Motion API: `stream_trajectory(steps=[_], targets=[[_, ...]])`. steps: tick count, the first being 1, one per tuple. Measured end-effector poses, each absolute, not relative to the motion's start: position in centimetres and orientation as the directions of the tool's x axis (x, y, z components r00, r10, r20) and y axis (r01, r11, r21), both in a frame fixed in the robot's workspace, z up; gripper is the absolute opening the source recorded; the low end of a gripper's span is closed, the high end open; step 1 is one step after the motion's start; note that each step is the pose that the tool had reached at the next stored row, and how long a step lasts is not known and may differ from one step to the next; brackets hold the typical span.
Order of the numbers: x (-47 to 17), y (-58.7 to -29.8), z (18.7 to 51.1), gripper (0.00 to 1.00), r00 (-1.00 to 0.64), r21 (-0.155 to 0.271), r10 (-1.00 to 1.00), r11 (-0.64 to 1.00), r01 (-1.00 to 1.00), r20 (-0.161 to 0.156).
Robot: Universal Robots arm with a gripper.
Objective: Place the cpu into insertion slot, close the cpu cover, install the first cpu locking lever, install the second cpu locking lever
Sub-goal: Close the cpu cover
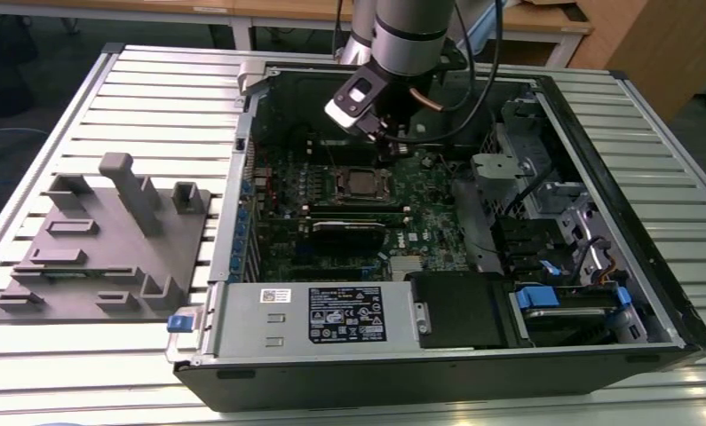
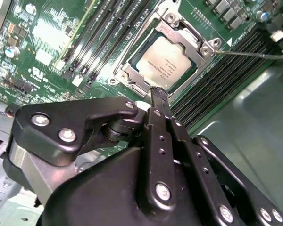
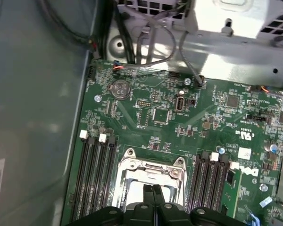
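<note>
In the second wrist view, the cpu (image 2: 167, 64) lies flat in the insertion slot (image 2: 128, 75), its silvery top showing. The cpu cover (image 2: 184, 32) lies down around it as a silver frame. A thin metal locking lever (image 2: 254, 55) sticks out sideways from one corner of the socket. My gripper (image 2: 158, 94) is shut with nothing between its fingers, its tip just over the socket's edge. In the first wrist view the gripper (image 3: 153, 189) hangs over the cover (image 3: 151, 168). In the exterior view my gripper (image 1: 386, 146) hovers above the slot (image 1: 359, 183).
The green motherboard (image 1: 430, 222) lies inside an open black computer case (image 1: 637, 266). Memory slots (image 2: 95, 41) flank the socket. A long black expansion card (image 1: 349, 226) sits nearer the front. A grey fixture block (image 1: 104, 240) stands on the slatted table at the exterior view's left.
</note>
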State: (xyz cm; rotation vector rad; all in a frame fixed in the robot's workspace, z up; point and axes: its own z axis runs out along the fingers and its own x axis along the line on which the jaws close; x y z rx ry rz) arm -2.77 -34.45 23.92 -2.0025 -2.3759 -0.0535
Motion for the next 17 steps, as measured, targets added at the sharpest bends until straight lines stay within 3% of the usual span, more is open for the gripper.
stream_trajectory(steps=[17], targets=[[-2.80,-34.45,23.92,0.11,-0.307,0.004,0.951,0.307,0.952,0.048]])
